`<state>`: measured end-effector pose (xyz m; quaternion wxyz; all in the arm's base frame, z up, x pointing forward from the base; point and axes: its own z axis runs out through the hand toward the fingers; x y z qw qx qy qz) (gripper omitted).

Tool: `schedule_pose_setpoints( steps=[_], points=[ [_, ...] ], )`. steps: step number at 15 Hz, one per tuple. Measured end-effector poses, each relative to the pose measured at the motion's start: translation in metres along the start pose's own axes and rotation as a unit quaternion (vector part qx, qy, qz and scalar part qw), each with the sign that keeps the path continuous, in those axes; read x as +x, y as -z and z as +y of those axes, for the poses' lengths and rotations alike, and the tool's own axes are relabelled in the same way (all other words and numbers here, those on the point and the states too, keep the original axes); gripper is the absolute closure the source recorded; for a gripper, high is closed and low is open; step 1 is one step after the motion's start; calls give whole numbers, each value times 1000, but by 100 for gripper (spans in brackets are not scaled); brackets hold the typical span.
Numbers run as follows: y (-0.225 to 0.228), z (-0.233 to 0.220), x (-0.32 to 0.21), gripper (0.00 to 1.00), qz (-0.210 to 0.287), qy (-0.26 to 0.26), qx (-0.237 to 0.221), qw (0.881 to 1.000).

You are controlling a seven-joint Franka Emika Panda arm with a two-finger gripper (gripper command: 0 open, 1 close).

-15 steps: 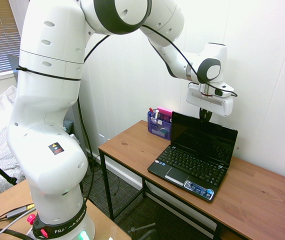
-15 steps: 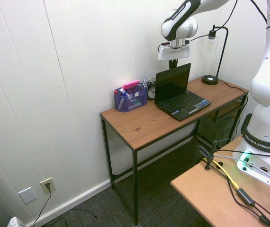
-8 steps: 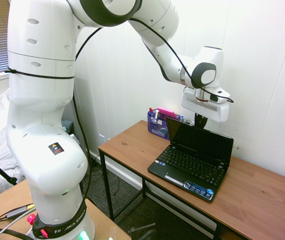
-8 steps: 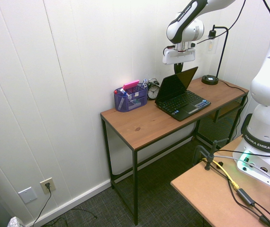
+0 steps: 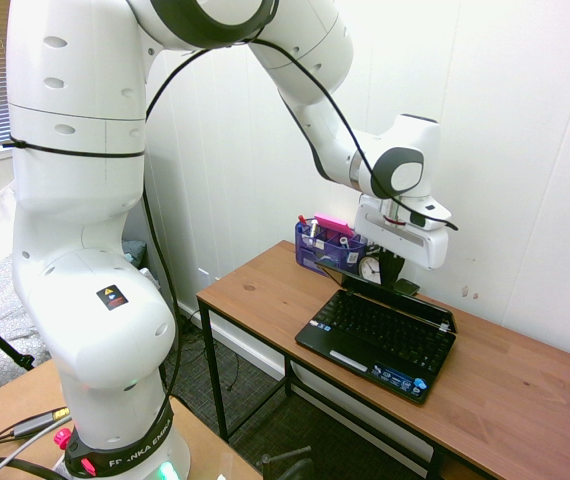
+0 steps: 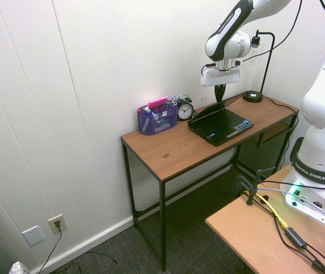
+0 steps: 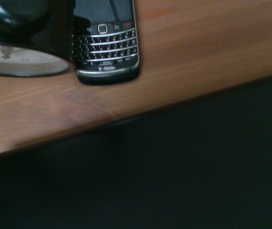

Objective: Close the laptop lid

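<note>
The laptop lid (image 5: 397, 297) has swung a long way down: a second ago it stood nearly upright over the keyboard, half a second ago it leaned forward, and now it leans about halfway down, still well open above the keys. In the first exterior view it sits right of centre on the wooden counter (image 5: 265, 290), with the netbook's base (image 5: 380, 345) reaching toward the lower right of the frame. The claw (image 5: 393, 272) points straight down with its fingers pressed together, holding nothing, its tip on or just behind the lid's back near the hinge side; I cannot tell for certain that it touches. It has come down and toward the front of the counter together with the lid.

The wrist view shows the lid's dark back filling the lower half, and in the upper left a keypad phone (image 7: 106, 40) beside an alarm clock (image 7: 21, 62), both behind the laptop. A blue pen holder (image 5: 323, 250) stands further left along the wall.

By my judgement the closing is about half done; a further push downward should bring the lid flat
</note>
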<state>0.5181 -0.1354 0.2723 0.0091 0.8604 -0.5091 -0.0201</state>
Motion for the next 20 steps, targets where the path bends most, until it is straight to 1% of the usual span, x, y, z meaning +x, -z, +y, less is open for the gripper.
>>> schedule_pose_setpoints(
  steps=[8, 14, 17, 20],
  points=[
    [-48, 38, -17, 100, -34, -38, -5, 999],
    [-83, 46, -20, 100, -56, -46, -11, 997],
    [-90, 49, -17, 100, -60, -49, -10, 997],
    [-84, 56, -8, 100, -53, -58, -4, 997]
  ],
)
